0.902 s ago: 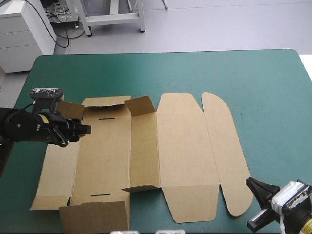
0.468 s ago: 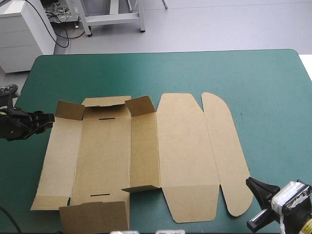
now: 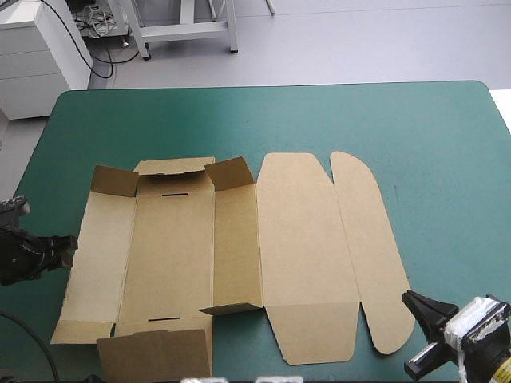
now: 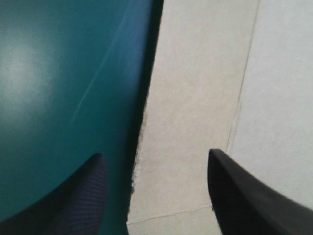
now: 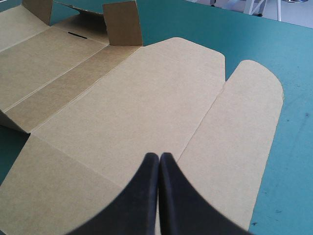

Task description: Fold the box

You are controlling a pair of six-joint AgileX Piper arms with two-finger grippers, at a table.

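High view shows the box (image 3: 303,239) mostly flat, corner flaps (image 3: 230,173) raised

The box (image 3: 239,247) is plain brown board, unprinted, with creases showing as thin darker lines. Two short dark slots (image 3: 174,194) mark one panel, one at its 12 o'clock end and one at its 6 o'clock end. The table cover (image 3: 399,120) is an even teal-green. The left gripper (image 4: 155,152) and right gripper (image 5: 159,157) have black fingers, and the left's show a fine weave.
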